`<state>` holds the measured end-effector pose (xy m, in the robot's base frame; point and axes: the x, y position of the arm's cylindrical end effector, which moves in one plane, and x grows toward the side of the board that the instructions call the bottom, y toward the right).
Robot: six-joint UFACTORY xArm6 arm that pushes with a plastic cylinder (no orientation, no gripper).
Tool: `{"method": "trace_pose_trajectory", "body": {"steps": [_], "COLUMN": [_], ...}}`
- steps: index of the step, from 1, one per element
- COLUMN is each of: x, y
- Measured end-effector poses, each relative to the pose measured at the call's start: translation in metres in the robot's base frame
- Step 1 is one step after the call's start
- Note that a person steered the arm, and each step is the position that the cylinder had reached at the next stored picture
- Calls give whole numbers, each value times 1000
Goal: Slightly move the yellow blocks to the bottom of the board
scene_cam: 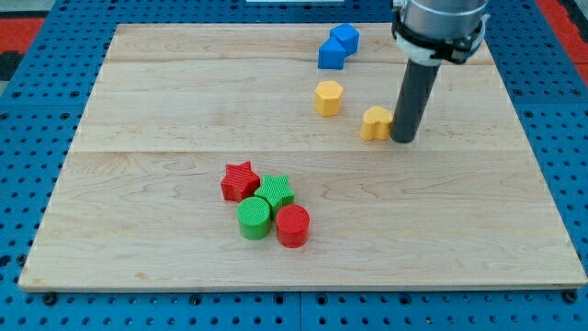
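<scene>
**Rod tip beside a yellow block at the upper right of the board**

The arm carries no jaws, so there is nothing to open, close or grip; it ends in a straight dark rod whose lower end, my tip (403, 140), rests on the wooden board (165, 184) in the view's upper right. The board lies on a blue perforated desk (37, 92).

The tip stands just to the view's right of one yellow block (375, 122), a rounded, heart-like shape, and appears to touch its right side. The second yellow block (328, 97), roughly hexagonal, sits apart from it, toward the view's upper left of the first. Both yellow blocks are in the upper half of the board, right of centre.

Above them, near the board's top edge, two blue blocks touch each other: a blue cube (345, 38) and, at its lower left, a blue block (330, 56) of unclear shape.

Well apart, in the lower middle of the board, four blocks cluster together: a red star (240, 180), a green star (276, 191) at its right, a green cylinder (254, 218) below them, and a red cylinder (293, 225) touching the green cylinder's right side.
</scene>
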<state>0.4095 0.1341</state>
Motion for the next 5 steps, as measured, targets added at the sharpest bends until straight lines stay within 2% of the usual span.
{"method": "trace_pose_trajectory", "body": {"steps": [1,2,3,4,5], "x": [-9,4,-13,-47,-48], "y": [-70,-96,-26,-52,-75]}}
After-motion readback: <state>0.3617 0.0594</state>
